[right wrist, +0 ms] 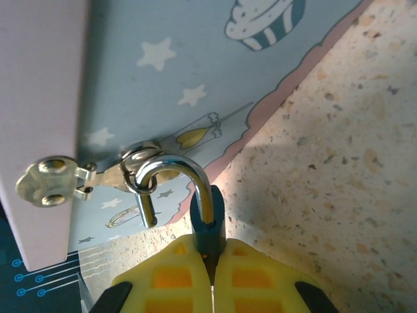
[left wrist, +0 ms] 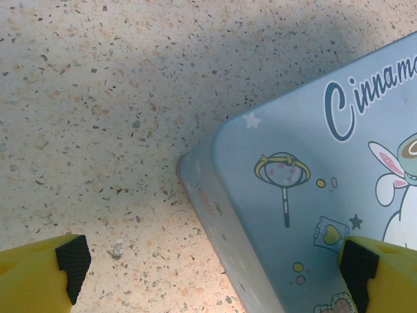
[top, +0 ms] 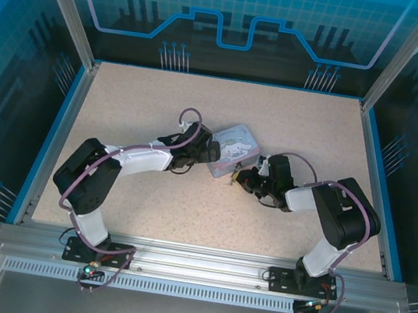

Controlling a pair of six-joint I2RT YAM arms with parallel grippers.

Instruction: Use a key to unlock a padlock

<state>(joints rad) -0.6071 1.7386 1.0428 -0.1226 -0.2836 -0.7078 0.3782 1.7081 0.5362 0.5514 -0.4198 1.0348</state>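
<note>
The pale blue cartoon tin [top: 234, 146] lies loose on the speckled table [top: 122, 104]; the left gripper [left wrist: 212, 270] straddles its corner with fingers spread wide, gripping nothing, so a tug from the other side could drag the tin along; the right gripper [right wrist: 210, 257] has its fingers pressed together on the padlock [right wrist: 208, 222] at the tin's front, pinching only the lower body, where it may slip or twist; the shackle [right wrist: 176, 166] looks sprung, its free end hooked through the hasp ring [right wrist: 133, 171] and likely to snag there.
</note>
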